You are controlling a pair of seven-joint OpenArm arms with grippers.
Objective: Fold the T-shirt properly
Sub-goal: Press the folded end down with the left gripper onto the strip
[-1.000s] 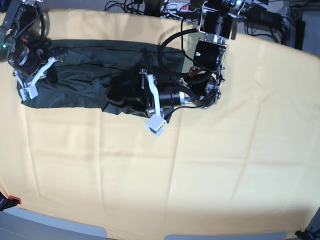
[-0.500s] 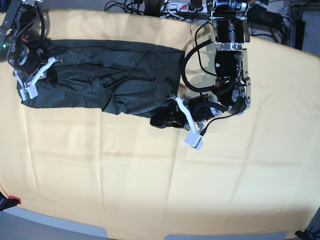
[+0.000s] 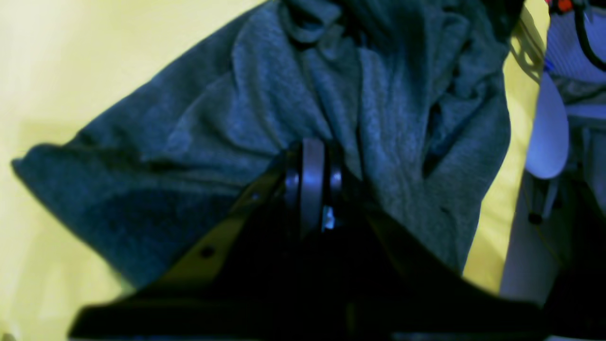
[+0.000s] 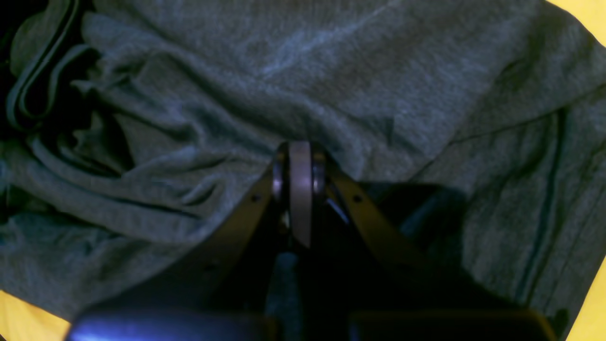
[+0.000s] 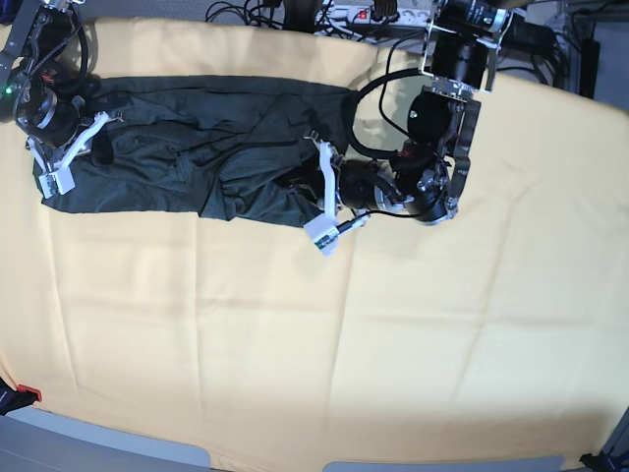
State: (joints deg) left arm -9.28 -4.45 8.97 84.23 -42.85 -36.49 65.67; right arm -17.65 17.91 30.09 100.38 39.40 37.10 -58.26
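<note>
The T-shirt [image 5: 197,147], dark teal-grey, lies crumpled in a long band across the far left of the yellow cloth. My left gripper [image 5: 300,187] sits at the shirt's right end. In the left wrist view its jaws [image 3: 307,151] are shut on a bunched fold of the T-shirt [image 3: 227,123]. My right gripper [image 5: 84,147] is at the shirt's left end. The right wrist view shows that gripper [image 4: 299,151] pinched shut on wrinkled T-shirt fabric [image 4: 331,71], with a ribbed hem or neckline at the upper left.
A yellow cloth [image 5: 393,344] covers the whole table. Cables and power strips [image 5: 344,15] crowd the far edge behind the arms. A small red item [image 5: 27,394] sits at the near left corner. The left arm's black body [image 5: 432,147] leans over the shirt's right end.
The left gripper swung out to the right and toward the front with the shirt's edge, then came back left onto the shirt's right end. The right arm stayed put.
</note>
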